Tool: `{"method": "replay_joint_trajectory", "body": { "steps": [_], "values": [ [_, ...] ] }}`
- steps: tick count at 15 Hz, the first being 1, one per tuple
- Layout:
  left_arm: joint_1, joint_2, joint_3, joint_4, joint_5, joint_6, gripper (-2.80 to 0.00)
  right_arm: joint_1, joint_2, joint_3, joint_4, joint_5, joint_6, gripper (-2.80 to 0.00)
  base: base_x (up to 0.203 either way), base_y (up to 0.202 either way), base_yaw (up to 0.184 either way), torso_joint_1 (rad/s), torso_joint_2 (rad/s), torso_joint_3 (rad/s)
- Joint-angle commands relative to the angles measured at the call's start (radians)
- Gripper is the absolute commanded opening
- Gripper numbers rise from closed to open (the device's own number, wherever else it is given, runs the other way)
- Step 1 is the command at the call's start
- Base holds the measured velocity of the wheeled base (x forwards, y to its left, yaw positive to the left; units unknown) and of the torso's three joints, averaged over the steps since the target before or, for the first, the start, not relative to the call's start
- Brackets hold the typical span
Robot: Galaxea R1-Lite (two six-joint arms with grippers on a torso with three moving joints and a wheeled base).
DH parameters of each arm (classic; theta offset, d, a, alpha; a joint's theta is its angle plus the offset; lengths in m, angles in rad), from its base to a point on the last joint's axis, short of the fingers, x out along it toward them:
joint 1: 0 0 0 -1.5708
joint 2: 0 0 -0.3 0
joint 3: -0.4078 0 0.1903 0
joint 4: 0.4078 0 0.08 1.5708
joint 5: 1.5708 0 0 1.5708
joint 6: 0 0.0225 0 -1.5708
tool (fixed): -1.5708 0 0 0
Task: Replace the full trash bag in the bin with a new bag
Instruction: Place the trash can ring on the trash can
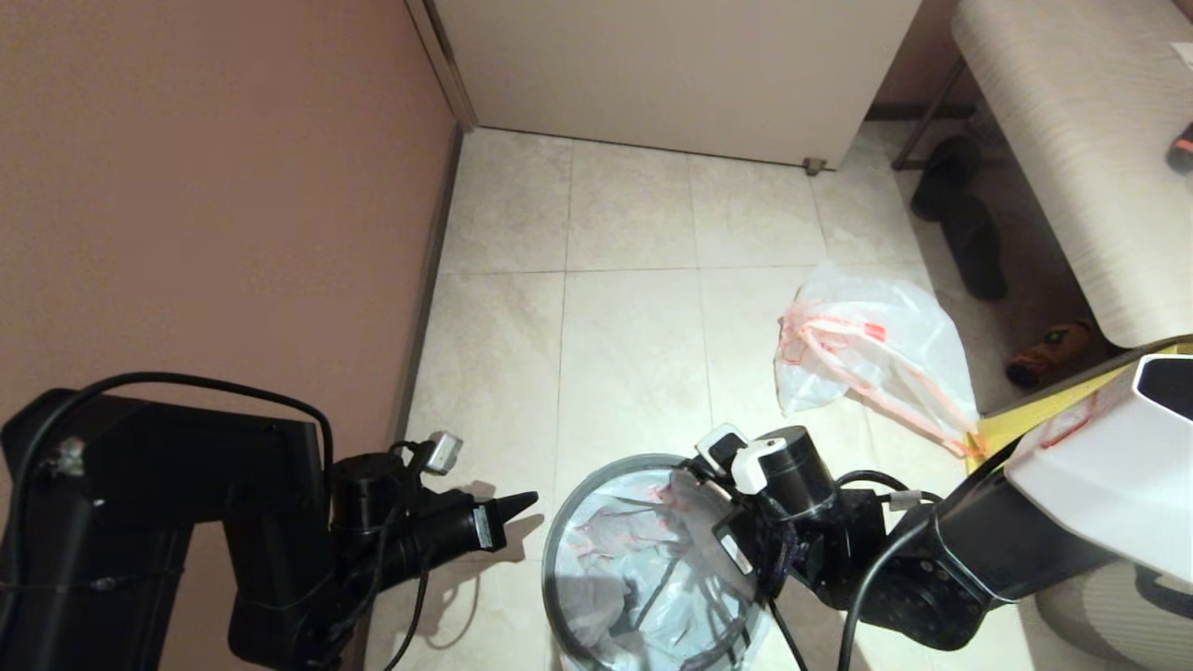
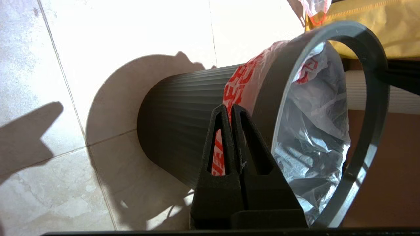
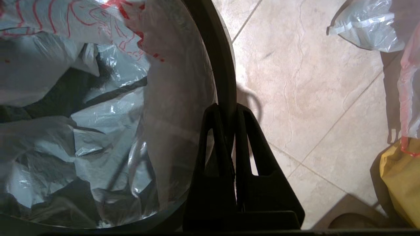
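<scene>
Head view, bin: the bin (image 1: pixel 569 522) stands on the floor (image 1: pixel 634 308) at lower centre of the frame, already lined with the new bag (image 1: pixel 624 568), whose film sags loose inside the grey hoop (image 1: pixel 550 550).
Head view, full trash bag: the full trash bag (image 1: pixel 871 349) lies on the tiles right of centre, well apart from the bin, apparently set aside so the opening is free.
Head view, right end effector: the right end effector (image 1: pixel 732 545) is at the bin's right rim, likely there to hold the hoop while the liner is settled.
Head view, left end effector: the left end effector (image 1: pixel 513 510) hovers just left of the bin, touching nothing.
Left wrist view, left end effector: its fingers (image 2: pixel 218 137) are pressed together with nothing between them, in lower centre of the frame, in front of the bin's ribbed wall (image 2: pixel 177 121); the red-printed hem (image 2: pixel 242 82) is folded over the outside under the hoop, which is what keeps the liner up.
Right wrist view, right end effector: its fingers (image 3: pixel 210 144) are closed on the hoop (image 3: pixel 223 75), one inside the rim and one outside, at lower centre of the frame.
Right wrist view, surroundings: a yellow fabric bag (image 3: pixel 398 183) sits at the lower right edge.
Judgement: the swap looks nearly done; seating the hoop evenly seems to be what remains.
</scene>
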Motion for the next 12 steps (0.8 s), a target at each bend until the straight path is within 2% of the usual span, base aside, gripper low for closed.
{"method": "replay_joint_trajectory", "body": {
  "steps": [1, 6, 12],
  "values": [
    [-0.001, 0.002, 0.0, -0.047, -0.003, -0.001, -2.8, 0.007, -0.032, 0.043, -0.022, -0.002, -0.001, -2.8, 0.0, 0.0, 0.0, 0.0, 0.0, 0.0],
    [-0.003, 0.003, 0.0, -0.047, -0.002, -0.002, -2.8, 0.015, -0.057, 0.077, -0.072, 0.0, -0.002, -2.8, 0.0, 0.0, 0.0, 0.0, 0.0, 0.0],
    [-0.003, 0.003, 0.0, -0.047, -0.003, -0.001, -2.8, 0.015, 0.035, 0.082, -0.098, 0.002, 0.001, -2.8, 0.0, 0.0, 0.0, 0.0, 0.0, 0.0]
  ]
}}
